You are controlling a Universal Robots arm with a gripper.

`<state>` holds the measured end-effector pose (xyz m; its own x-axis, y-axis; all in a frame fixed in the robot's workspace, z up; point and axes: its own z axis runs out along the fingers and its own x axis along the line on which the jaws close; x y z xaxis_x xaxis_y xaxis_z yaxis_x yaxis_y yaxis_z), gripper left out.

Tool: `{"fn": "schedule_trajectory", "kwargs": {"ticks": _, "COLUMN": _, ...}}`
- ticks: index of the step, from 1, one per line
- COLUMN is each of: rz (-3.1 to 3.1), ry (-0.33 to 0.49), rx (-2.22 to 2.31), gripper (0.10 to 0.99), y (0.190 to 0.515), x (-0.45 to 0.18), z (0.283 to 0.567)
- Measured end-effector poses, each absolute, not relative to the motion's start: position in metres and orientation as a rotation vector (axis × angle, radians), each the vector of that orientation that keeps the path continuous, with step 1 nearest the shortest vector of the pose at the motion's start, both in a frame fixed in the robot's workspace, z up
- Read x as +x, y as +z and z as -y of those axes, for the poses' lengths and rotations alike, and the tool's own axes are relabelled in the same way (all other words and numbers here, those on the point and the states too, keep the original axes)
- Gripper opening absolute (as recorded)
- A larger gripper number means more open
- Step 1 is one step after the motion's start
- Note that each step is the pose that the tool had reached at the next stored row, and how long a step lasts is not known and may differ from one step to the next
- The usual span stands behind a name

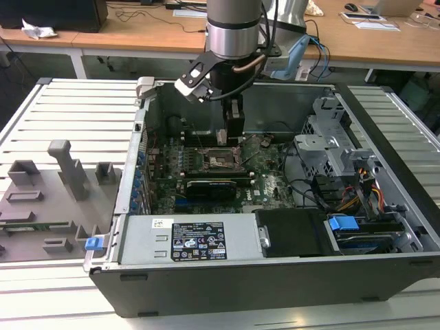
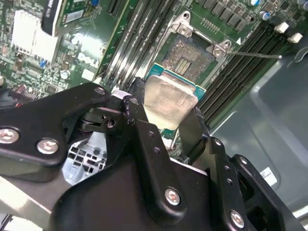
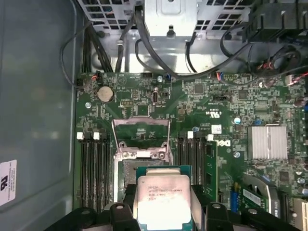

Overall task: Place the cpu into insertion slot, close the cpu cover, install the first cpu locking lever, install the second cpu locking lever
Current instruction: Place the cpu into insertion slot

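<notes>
My gripper (image 1: pixel 232 134) (image 2: pixel 166 113) (image 3: pixel 163 211) is shut on the cpu (image 2: pixel 168 101) (image 3: pixel 161 197), a small square chip with its silver top face showing, gripped by two opposite edges. The cpu hangs just above the green motherboard (image 3: pixel 216 96) and overlaps one edge of the insertion slot (image 2: pixel 185 55) (image 1: pixel 223 159), whose brownish contact centre lies bare. The cpu cover (image 3: pixel 141 137), a silver frame with a square window, stands swung open on the far side of the slot. A thin wire lever (image 2: pixel 260 55) sticks out beside the socket.
The work sits deep inside an open computer case (image 1: pixel 385 268). A long black expansion card (image 1: pixel 213 185), a power supply (image 1: pixel 185 240), a metal drive cage (image 1: pixel 330 148) and loose cables (image 1: pixel 357 192) surround the socket. Memory slots (image 3: pixel 94 168) flank it. A grey fixture tray (image 1: pixel 48 199) lies outside.
</notes>
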<state>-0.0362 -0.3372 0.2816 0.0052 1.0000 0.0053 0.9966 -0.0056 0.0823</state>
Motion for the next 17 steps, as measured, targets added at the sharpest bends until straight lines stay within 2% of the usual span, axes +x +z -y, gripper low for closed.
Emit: {"fn": "schedule_trajectory", "kwargs": {"ticks": 17, "rz": -2.175, "ry": 0.097, "rx": 2.187, "gripper": 0.529, "y": 0.265, "x": -0.039, "z": 0.337}}
